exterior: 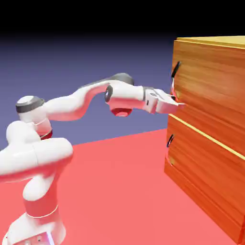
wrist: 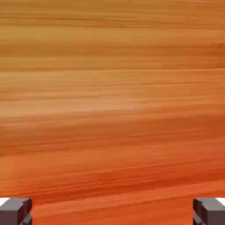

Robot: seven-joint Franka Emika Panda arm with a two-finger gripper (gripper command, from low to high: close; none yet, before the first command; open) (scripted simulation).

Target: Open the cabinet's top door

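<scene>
Right, the top door [exterior: 210, 81] sits closed on the cabinet [exterior: 206, 158], its dark handle [exterior: 175, 70] at the panel's left edge. Just below that handle the gripper [exterior: 176, 103] meets the door's wood, fingers [wrist: 15, 210] spread wide, gripping nothing.

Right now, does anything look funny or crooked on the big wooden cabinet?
Nothing looks broken or crooked. The cabinet stands straight and the top door sits flush. One oddity: the gripper, fingers wide open, points at bare wood below the top handle, not at it.
</scene>
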